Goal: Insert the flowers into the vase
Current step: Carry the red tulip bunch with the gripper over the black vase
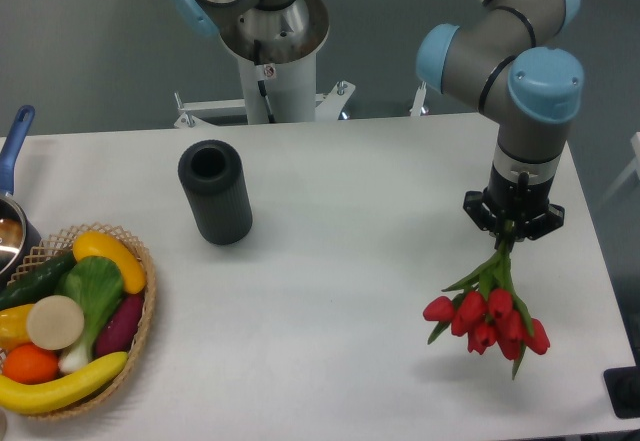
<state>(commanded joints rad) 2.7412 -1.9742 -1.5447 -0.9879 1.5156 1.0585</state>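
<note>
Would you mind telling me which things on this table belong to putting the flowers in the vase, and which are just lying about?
Part of the job:
- flowers, hanging blooms-down from the gripper
- vase, standing upright and empty-mouthed

Just lying about:
- wicker basket of fruit and vegetables
- steel pot with a blue handle, at the left edge
</note>
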